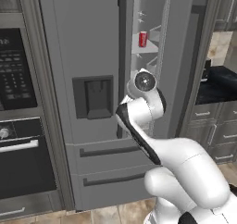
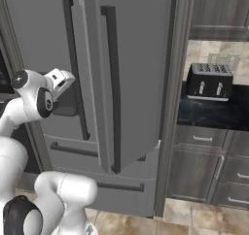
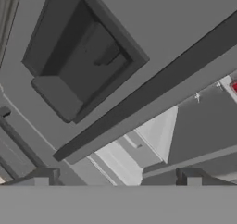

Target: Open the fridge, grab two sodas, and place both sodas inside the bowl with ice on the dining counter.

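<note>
The tall grey French-door fridge (image 1: 88,56) stands with its right-hand door (image 2: 131,74) swung part way out, so the opening step looks nearly finished and the fetching is about to begin. Through the gap a small red soda can (image 1: 143,39) sits upright on a white shelf (image 1: 147,47). The robot's two-fingered hand (image 3: 118,177) hangs released, fingers spread and holding nothing, just before the dark dispenser recess (image 3: 83,61) and the left door's dark bar handle (image 3: 152,86). I'd judge the door needs pushing wider, then a reach up and in toward the can.
</note>
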